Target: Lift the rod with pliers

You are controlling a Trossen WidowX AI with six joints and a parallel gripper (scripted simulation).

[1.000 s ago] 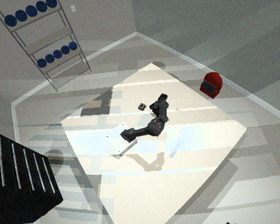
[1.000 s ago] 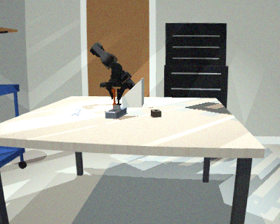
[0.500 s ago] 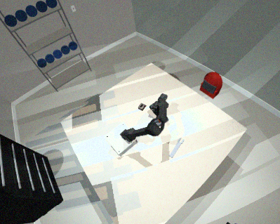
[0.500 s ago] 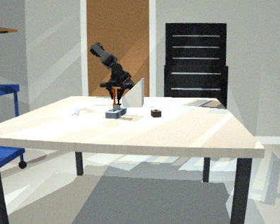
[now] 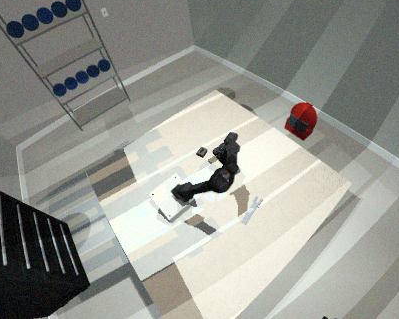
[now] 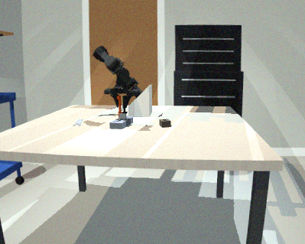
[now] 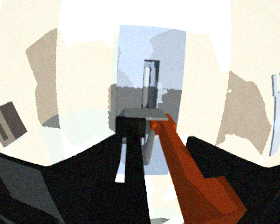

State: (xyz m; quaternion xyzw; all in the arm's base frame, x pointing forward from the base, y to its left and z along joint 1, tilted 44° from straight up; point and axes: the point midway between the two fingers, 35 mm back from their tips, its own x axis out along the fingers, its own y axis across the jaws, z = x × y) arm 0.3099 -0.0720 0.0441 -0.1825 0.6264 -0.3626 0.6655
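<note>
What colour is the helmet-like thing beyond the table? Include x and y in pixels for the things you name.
Bright red, with a dark grey front patch; the helmet-like thing (image 5: 306,113) shows best from the top.

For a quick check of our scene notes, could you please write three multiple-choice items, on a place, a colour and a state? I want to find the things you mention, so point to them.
1. In the exterior view, where is the small dark block (image 5: 201,152) (image 6: 165,123) (image 7: 11,124)?
A. Left of the grey-blue block (image 6: 118,125) (image 7: 172,55)
B. Right of it
C. On top of it

2. What colour is one handle of the pliers (image 6: 119,104) (image 7: 185,170)?
A. Orange
B. Green
C. Yellow

3. How is the claw (image 6: 121,94) (image 7: 155,141)?
A. Open
B. Shut on nothing
C. Shut on the pliers

1 B: it sits across a gap to the right.
2 A: the wrist view shows it.
3 C: the handles stand between the fingers.
</note>
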